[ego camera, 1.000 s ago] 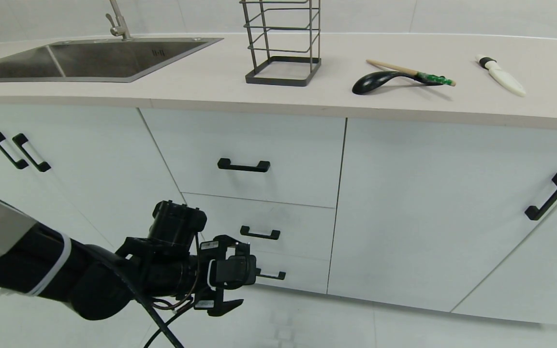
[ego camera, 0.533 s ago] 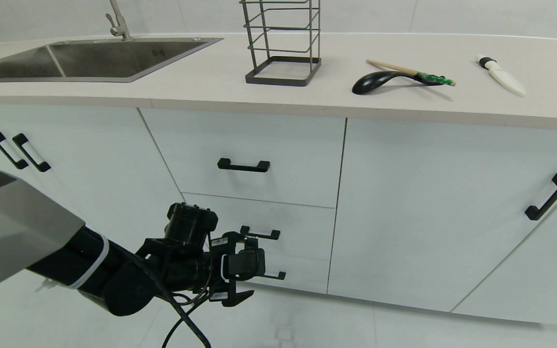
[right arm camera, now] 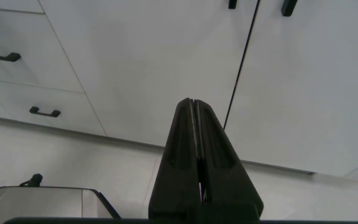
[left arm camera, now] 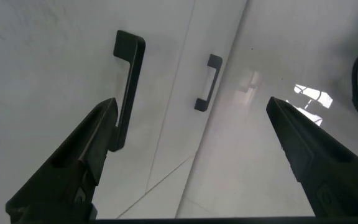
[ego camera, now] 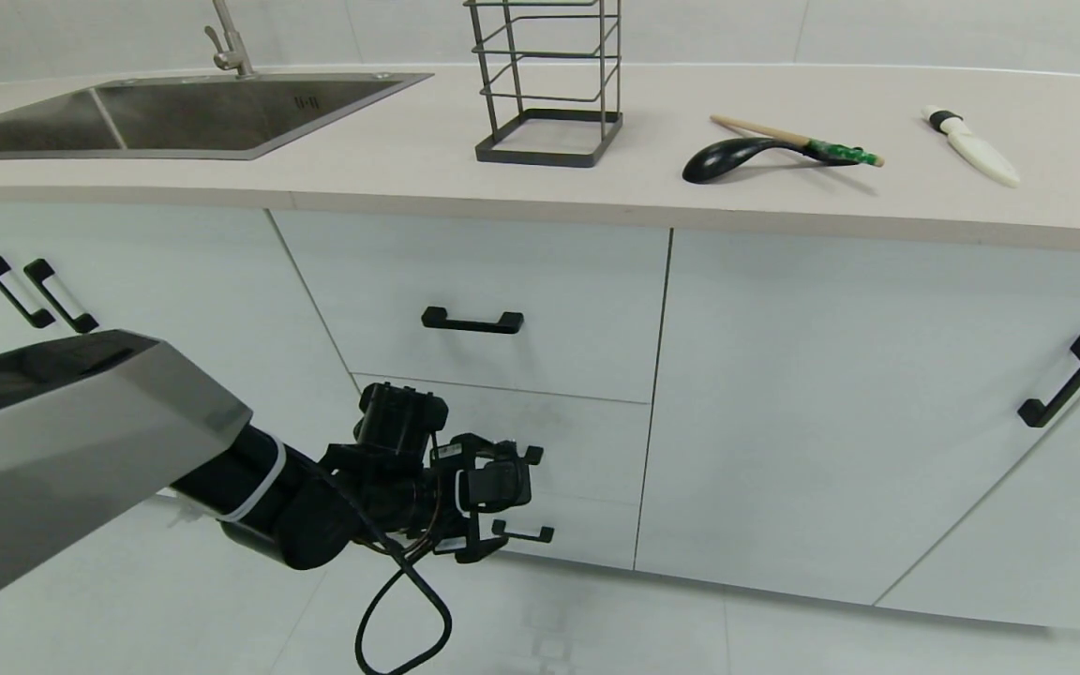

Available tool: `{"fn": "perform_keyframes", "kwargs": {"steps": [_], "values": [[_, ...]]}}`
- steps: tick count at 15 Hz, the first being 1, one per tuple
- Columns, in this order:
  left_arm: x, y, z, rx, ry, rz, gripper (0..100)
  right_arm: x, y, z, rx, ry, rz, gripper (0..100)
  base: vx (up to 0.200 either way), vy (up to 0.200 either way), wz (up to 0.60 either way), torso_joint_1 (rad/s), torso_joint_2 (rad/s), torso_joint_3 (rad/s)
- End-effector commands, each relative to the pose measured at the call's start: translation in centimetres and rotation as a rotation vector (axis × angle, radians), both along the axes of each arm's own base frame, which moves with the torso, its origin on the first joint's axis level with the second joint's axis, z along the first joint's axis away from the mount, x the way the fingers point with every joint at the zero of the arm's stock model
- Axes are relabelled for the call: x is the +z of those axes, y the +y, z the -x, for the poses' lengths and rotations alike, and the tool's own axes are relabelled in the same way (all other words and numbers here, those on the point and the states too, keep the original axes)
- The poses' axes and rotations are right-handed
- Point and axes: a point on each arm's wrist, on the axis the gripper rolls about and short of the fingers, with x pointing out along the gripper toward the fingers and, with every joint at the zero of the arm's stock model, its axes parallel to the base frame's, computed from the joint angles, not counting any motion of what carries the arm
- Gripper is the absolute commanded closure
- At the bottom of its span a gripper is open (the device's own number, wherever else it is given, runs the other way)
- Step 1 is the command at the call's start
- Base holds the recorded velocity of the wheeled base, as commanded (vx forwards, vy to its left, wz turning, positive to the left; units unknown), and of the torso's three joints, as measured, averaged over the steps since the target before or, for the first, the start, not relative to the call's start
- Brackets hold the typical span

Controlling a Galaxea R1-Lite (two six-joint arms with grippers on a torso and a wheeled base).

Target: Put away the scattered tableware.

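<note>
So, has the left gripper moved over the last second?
Yes. The left gripper has moved up and right, toward the drawers, now overlapping the middle drawer handle.

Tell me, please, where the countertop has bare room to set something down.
Bare: the countertop between the sink and the wire rack, and the front strip along its edge. Crowded: right of the rack, with the wooden stick lying across the black spoon and the white knife close by.
</note>
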Motion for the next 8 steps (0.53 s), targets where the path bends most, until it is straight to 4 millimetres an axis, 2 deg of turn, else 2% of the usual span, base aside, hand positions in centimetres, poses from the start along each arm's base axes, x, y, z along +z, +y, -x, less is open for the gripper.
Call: {"fn": "perform_keyframes", "kwargs": {"steps": [1, 8], "values": [[-0.7, -0.2, -0.7, 0.001, 0.006, -0.002, 0, 0.0, 0.0, 0.0, 0.001, -0.001, 0.000, 100, 0.000, 0.000, 0.00, 0.000, 0.00, 0.000], [-1.8, -0.4, -3.1, 0.016, -0.007, 0.007, 0, 0.0, 0.0, 0.0, 0.000, -0.001, 0.000, 100, 0.000, 0.000, 0.00, 0.000, 0.00, 0.000]]}}
